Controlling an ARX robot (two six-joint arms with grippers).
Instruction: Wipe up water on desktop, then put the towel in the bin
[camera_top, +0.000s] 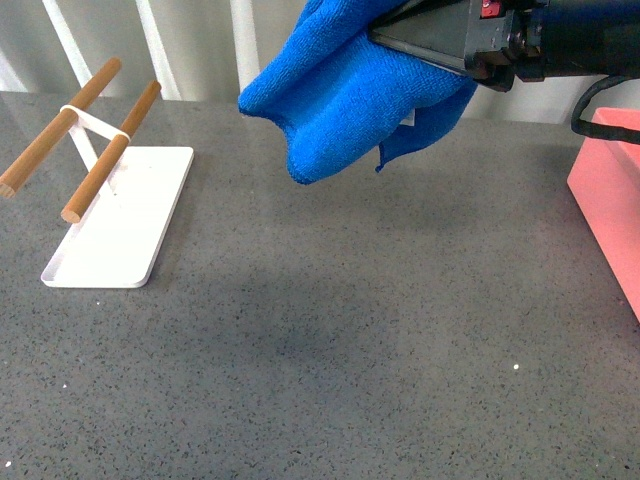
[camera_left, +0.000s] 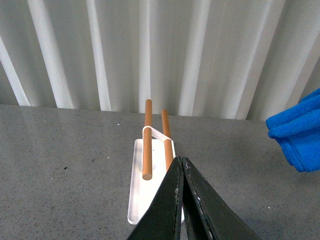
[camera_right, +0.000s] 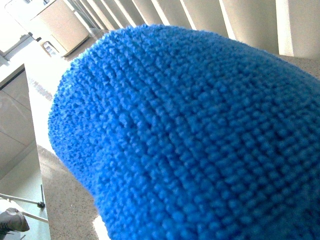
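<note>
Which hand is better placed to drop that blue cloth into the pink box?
Right. The right hand grips the towel in the air, and the bin sits on that side. The left hand is shut, empty, well back from the white tray.

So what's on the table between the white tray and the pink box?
Nothing, just bare desktop, as the front view shows. The towel hangs in the air above that stretch, not touching it.

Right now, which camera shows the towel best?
Front view: the towel hangs nearly whole from the right gripper, above the desktop. Left wrist catches only one edge; right wrist is too close, just blue fabric.
</note>
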